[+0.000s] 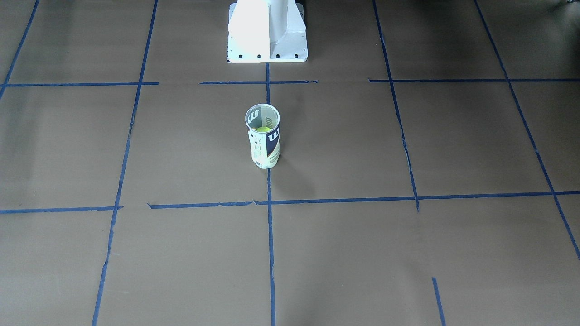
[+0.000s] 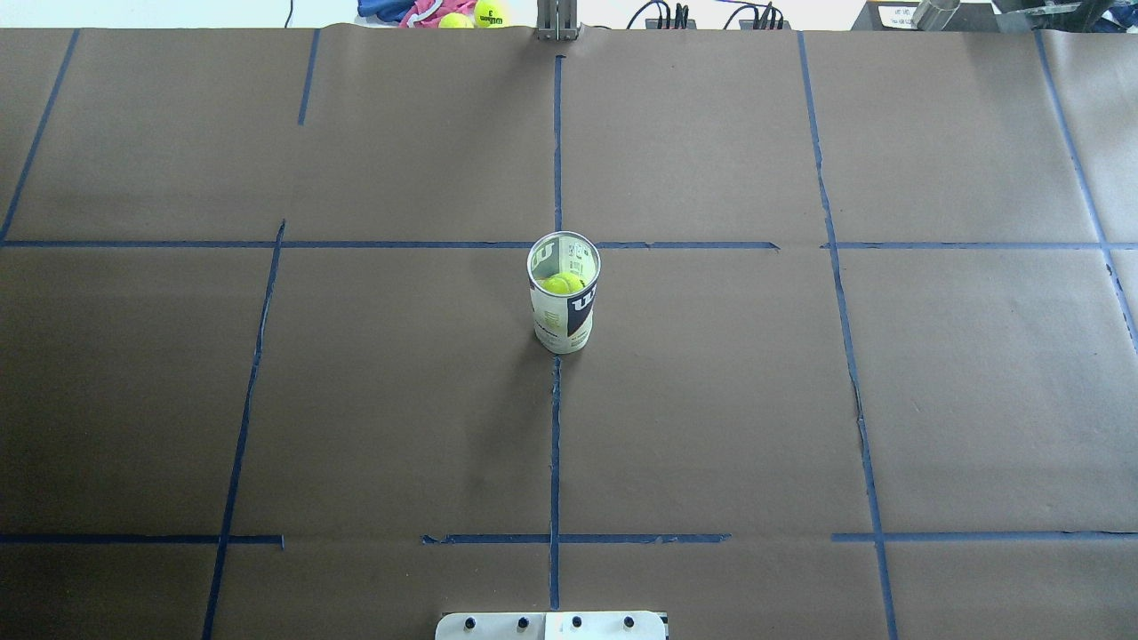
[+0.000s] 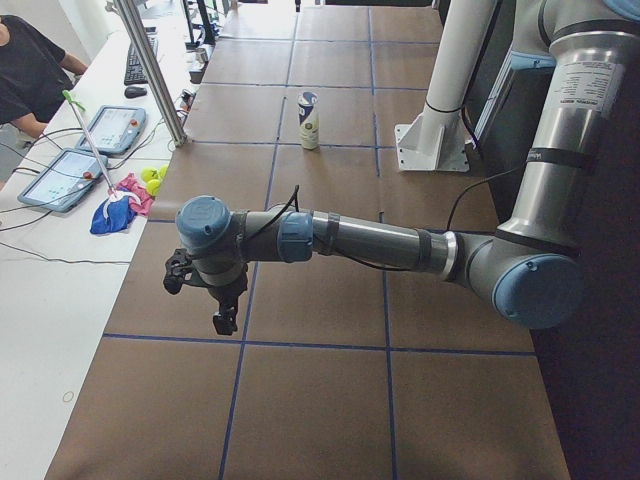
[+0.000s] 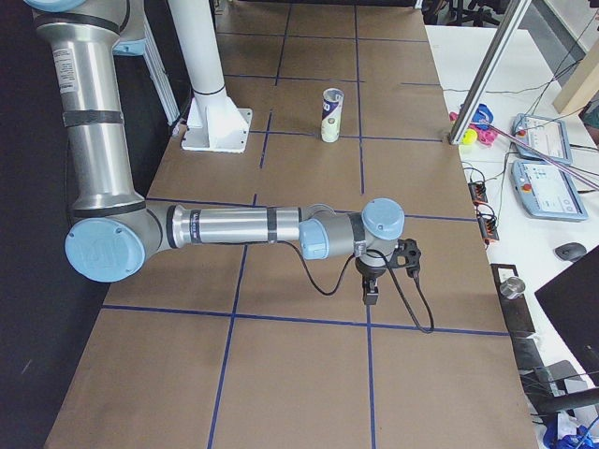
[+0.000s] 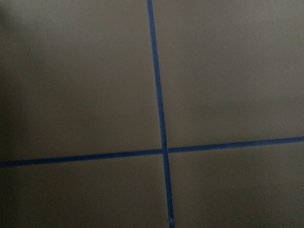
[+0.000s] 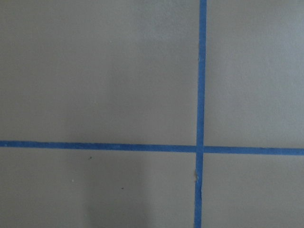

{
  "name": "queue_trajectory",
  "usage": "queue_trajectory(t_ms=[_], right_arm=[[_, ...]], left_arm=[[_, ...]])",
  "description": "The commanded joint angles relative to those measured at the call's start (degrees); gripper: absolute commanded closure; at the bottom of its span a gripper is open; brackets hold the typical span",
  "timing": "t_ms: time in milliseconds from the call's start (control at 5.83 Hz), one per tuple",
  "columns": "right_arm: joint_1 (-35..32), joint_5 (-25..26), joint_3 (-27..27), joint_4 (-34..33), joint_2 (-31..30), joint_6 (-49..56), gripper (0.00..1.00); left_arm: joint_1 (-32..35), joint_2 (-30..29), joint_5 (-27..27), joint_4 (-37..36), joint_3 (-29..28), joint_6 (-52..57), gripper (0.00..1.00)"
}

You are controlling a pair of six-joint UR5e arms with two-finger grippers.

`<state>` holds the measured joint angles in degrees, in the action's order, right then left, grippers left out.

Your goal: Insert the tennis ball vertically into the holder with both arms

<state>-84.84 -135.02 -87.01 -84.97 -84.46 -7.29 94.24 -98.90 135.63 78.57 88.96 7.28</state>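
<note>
The holder [image 1: 263, 147] stands upright at the middle of the table, open end up; it also shows in the overhead view [image 2: 562, 322] and both side views [image 3: 309, 120] [image 4: 330, 115]. The tennis ball [image 1: 263, 129] [image 2: 562, 284] sits inside it, below the rim. Both arms are away from it at the table's ends. The left gripper [image 3: 225, 320] hangs over the table in the exterior left view, the right gripper [image 4: 371, 297] in the exterior right view. I cannot tell whether either is open or shut. Both wrist views show only brown paper and blue tape.
The white pedestal [image 1: 267, 31] stands behind the holder. Spare tennis balls [image 2: 480, 13] and a cloth lie beyond the near edge. A metal post [image 3: 150, 70], tablets [image 3: 110, 128] and a person [image 3: 30, 70] are on the operators' side.
</note>
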Motion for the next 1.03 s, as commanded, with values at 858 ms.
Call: queue_trajectory(t_ms=[858], right_arm=[[-1.6, 1.0, -0.5, -8.9, -0.2, 10.0, 0.0]], left_arm=[[-2.3, 8.4, -0.2, 6.9, 4.1, -1.7, 0.0]])
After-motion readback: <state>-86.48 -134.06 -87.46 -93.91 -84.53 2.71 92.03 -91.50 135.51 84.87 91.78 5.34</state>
